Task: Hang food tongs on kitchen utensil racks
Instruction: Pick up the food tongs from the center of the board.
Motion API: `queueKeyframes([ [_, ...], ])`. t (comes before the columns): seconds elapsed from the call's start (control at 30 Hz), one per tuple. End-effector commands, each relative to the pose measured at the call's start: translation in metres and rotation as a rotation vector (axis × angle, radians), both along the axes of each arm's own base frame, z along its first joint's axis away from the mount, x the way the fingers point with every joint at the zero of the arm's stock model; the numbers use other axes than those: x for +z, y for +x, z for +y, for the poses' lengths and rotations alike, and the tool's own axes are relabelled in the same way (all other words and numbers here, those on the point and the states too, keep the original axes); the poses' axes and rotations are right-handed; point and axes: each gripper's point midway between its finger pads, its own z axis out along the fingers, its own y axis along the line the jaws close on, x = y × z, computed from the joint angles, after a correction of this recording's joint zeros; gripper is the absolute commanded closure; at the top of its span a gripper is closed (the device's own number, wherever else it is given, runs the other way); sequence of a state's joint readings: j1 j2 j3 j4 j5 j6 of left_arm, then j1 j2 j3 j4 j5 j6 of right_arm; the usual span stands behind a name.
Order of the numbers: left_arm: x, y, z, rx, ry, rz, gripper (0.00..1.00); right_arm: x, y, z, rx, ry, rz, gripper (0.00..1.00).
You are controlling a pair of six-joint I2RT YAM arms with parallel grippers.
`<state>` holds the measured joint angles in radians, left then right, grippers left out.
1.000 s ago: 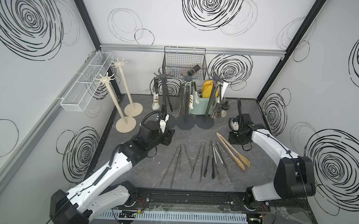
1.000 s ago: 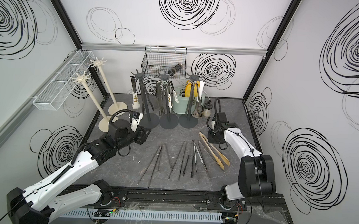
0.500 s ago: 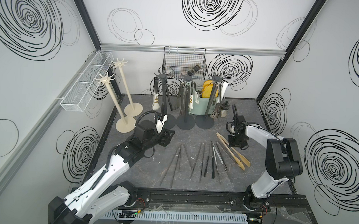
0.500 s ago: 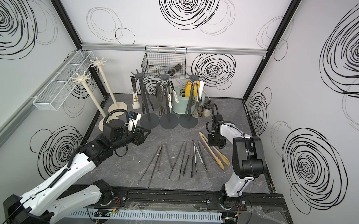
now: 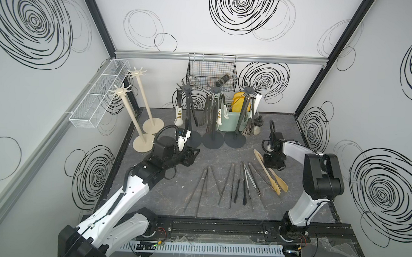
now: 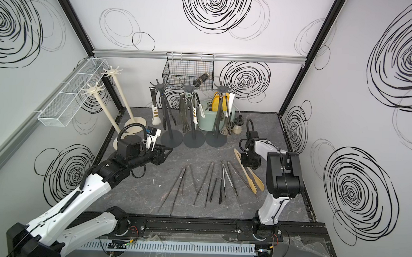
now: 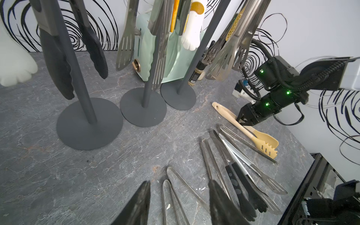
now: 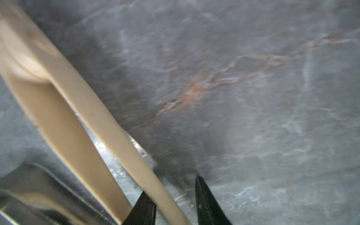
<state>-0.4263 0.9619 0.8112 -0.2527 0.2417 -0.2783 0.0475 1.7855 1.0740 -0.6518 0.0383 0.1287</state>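
Observation:
Wooden food tongs (image 5: 270, 171) (image 6: 247, 175) lie on the table at the right, beside several steel and black-tipped tongs (image 5: 233, 182). My right gripper (image 5: 271, 165) (image 8: 171, 187) is down on the wooden tongs (image 8: 109, 124). Its jaws are open astride one tan arm, with a gap on one side. My left gripper (image 5: 194, 154) (image 7: 179, 182) hovers open and empty near the dark rack bases. Three dark grey utensil racks (image 5: 213, 120) at the back carry hanging tongs. Two cream racks (image 5: 129, 111) at the left are bare.
A mint container (image 5: 231, 120) with yellow items and a small spice jar (image 5: 257, 124) stand behind the dark racks. A black wire basket (image 5: 212, 72) hangs on the back wall. A white mesh basket (image 5: 99, 95) hangs on the left wall.
The right arm folded in and its gripper came down over the wooden tongs, jaws narrowing. The left gripper stayed about where it was, still open.

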Motion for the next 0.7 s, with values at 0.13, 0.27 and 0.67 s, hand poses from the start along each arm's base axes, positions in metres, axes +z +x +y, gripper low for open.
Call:
queueKeyframes([
  [0.13, 0.004, 0.007, -0.003, -0.018, -0.048, -0.017, 0.48, -0.018, -0.009, -0.04, -0.156, -0.022, 0.028, 0.69],
  [0.27, 0.002, 0.009, -0.002, -0.017, -0.053, -0.012, 0.49, -0.025, -0.01, -0.039, -0.16, -0.01, 0.044, 0.79],
  [0.67, 0.005, 0.007, -0.004, -0.032, -0.09, -0.011, 0.49, -0.018, -0.009, -0.058, -0.207, -0.085, 0.03, 0.94],
])
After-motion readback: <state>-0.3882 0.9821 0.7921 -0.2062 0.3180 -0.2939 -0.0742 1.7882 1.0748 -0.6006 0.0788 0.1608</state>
